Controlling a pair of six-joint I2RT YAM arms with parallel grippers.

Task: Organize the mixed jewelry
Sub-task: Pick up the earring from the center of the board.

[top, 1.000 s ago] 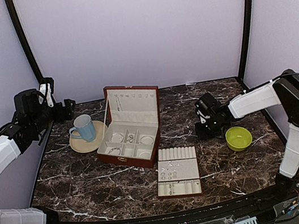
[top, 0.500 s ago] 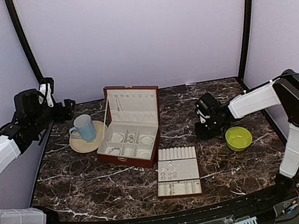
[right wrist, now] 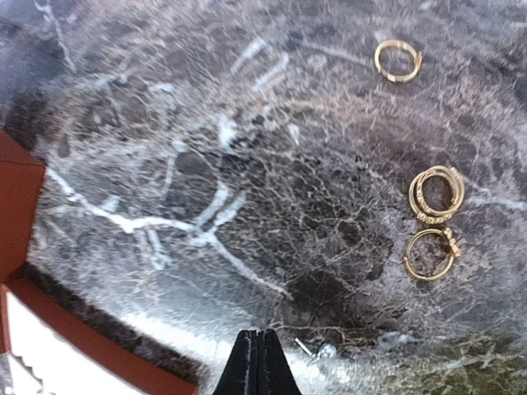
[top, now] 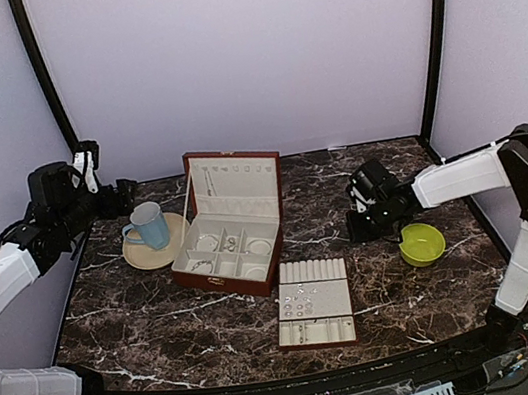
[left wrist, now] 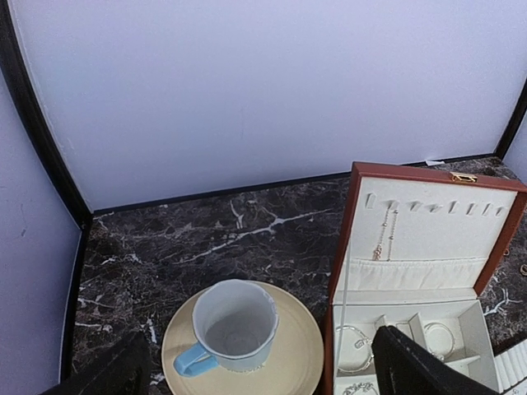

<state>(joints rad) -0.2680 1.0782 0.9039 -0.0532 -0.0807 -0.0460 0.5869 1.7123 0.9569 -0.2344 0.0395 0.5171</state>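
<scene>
In the right wrist view, loose jewelry lies on the dark marble: three gold rings [right wrist: 397, 60], [right wrist: 436, 193], [right wrist: 431, 253] and a tiny silvery stud [right wrist: 317, 350]. My right gripper [right wrist: 257, 362] is shut, its tips just left of the stud with nothing visible between them. In the top view, it [top: 358, 224] hangs low between the open red-brown jewelry box [top: 187, 271] and the green bowl. My left gripper [left wrist: 263, 387] is open above the blue mug [left wrist: 235, 325]. The box [left wrist: 342, 247] holds a bracelet [left wrist: 354, 337] and a chain [left wrist: 383, 234]. Small pieces [top: 302, 305] sit in the cream ring tray [top: 318, 328].
The mug stands on a tan saucer [left wrist: 300, 362] at the table's back left. A green bowl [top: 422, 243] sits right of my right gripper. The box's raised lid [top: 232, 177] stands upright at the back. Black frame posts flank the table.
My right gripper's jaws have come fully together, and that arm has risen slightly. The left arm has nudged a little; the jewelry has not moved.
</scene>
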